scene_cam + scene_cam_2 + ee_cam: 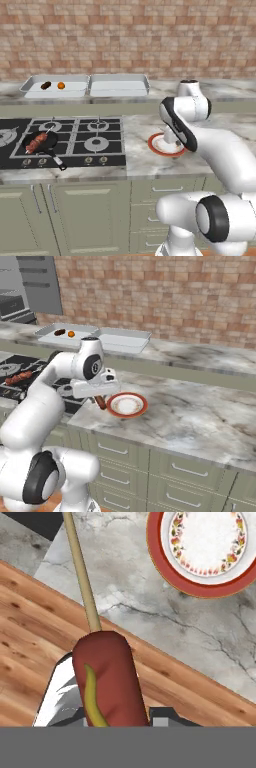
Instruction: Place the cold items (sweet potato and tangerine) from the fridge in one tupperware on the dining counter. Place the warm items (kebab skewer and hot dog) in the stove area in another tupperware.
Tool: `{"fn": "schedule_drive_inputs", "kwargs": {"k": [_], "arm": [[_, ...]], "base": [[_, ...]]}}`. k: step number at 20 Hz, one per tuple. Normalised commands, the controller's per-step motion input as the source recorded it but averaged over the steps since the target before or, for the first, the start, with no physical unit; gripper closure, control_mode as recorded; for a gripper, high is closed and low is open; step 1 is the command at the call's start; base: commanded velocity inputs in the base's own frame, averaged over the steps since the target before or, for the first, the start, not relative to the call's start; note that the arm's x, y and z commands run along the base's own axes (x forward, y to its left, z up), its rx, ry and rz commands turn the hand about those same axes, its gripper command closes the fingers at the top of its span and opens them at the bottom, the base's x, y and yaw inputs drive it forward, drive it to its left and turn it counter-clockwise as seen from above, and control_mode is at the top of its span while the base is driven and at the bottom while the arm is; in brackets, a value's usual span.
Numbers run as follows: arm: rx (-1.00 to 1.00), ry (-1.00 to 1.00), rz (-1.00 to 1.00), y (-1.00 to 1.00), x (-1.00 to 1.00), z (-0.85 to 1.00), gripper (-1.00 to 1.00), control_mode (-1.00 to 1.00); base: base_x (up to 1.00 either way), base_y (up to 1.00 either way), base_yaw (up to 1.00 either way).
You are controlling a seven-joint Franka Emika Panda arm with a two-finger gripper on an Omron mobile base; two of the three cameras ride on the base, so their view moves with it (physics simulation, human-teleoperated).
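On the far dining counter (pixel 215 90) in the left base view, two tupperwares sit side by side: the left one (pixel 55 86) already holds the sweet potato (pixel 46 85) and the tangerine (pixel 61 85), the right one (pixel 119 85) has nothing in it. The kebab skewer (pixel 36 142) lies in a black pan (pixel 41 144) on the stove (pixel 65 142), and the arm hides the hand near the orange-rimmed plate (pixel 161 145).

From the right base view, the gripper (pixel 100 399) hangs just left of that plate (pixel 127 405), a reddish hot dog (pixel 100 402) poking out beneath it.

Looking along the hand, the hot dog (pixel 107 682) stands between the fingers, which appear clamped on its lower end, stick pointing away. The hold looks low on a rounded body, so it could pivot or slide out during the reach to the empty tray. Dropping it among the cold items would be the other slip.
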Motion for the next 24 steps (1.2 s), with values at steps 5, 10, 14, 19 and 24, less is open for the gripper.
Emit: {"fn": "schedule_drive_inputs", "kwargs": {"k": [5, 10, 14, 19, 24], "arm": [[0.03, -0.03, 0.02, 0.00, -0.37, 0.00, 1.00, -1.00], [0.00, 0.00, 0.00, 0.00, 0.00, 0.00, 1.00, -1.00], [0.00, 0.00, 0.00, 0.00, 0.00, 0.00, 1.00, 1.00], [0.00, 0.00, 0.00, 0.00, 0.00, 0.00, 1.00, 1.00], [0.00, 0.00, 0.00, 0.00, 0.00, 0.00, 1.00, 1.00]], "base": [[0.00, 0.00, 0.00], [0.00, 0.00, 0.00], [-0.16, -0.22, -0.05], [-0.52, -0.65, -0.33], [-0.08, -0.99, -0.47]]}}
